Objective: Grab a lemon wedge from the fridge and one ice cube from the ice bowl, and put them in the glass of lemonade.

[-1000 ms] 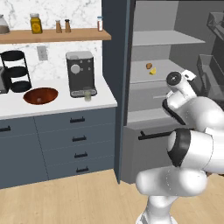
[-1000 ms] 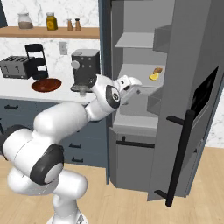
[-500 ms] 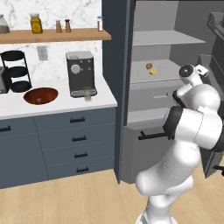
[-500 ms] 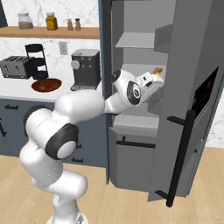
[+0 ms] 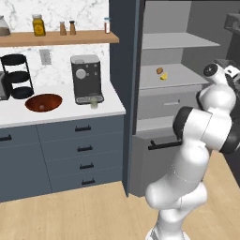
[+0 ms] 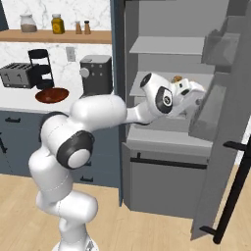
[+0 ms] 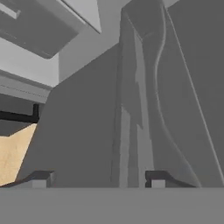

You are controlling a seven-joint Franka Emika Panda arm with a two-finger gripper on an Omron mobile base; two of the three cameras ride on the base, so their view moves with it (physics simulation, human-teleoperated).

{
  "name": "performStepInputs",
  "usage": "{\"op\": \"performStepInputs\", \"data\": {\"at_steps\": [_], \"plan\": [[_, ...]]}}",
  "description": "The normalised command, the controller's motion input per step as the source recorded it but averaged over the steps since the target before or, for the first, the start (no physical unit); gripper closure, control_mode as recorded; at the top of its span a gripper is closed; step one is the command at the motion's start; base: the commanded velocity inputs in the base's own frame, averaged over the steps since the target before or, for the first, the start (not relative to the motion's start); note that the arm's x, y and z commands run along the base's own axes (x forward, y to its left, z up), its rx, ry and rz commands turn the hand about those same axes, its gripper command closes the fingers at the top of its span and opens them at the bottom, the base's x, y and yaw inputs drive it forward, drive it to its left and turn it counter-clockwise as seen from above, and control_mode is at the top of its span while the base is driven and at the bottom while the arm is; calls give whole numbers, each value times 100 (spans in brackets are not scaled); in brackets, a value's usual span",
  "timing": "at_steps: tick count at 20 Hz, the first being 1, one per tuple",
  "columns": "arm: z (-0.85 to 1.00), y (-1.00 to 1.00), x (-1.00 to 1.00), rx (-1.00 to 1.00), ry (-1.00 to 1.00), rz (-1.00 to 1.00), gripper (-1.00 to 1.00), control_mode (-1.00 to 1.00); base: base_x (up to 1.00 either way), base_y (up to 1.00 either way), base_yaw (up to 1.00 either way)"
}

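Observation:
The fridge [image 5: 197,23] stands open, and the lemon wedge [image 5: 163,77] lies on its middle shelf beside a small round brown item [image 5: 160,71]. My gripper [image 5: 232,71] is right of that shelf, near the open door, well clear of the wedge. In the right base view the hand covers the shelf's front, with the gripper [image 6: 199,93] pointing at the door. The hand view shows my gripper [image 7: 99,178] open with nothing between its fingertips [image 7: 41,179], facing the door's grey inner wall. The reddish-brown ice bowl [image 5: 43,102] and the glass of lemonade [image 5: 94,101] sit on the counter.
A coffee machine [image 5: 86,78] stands behind the glass, with a black three-tier rack [image 5: 15,76] left of the bowl. A toaster [image 6: 18,75] sits at the counter's left end. The fridge door [image 6: 230,122], with its long black handle, hangs open on the right.
The arm has swung right, carrying the hand from in front of the fridge shelf to its right side near the open door. The fingers have drawn slightly closer together.

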Motion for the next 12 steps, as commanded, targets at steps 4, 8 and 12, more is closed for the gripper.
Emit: {"op": "performStepInputs", "data": {"at_steps": [4, 8, 12], "plan": [[0, -100, -64, 0, -1, -15, -100, -100, 0, 0, 0], [6, 15, -99, 0, -39, 3, -100, -100, 0, 0, 0], [-2, 100, -74, 0, -46, 12, -100, -100, 0, 0, 0]]}}
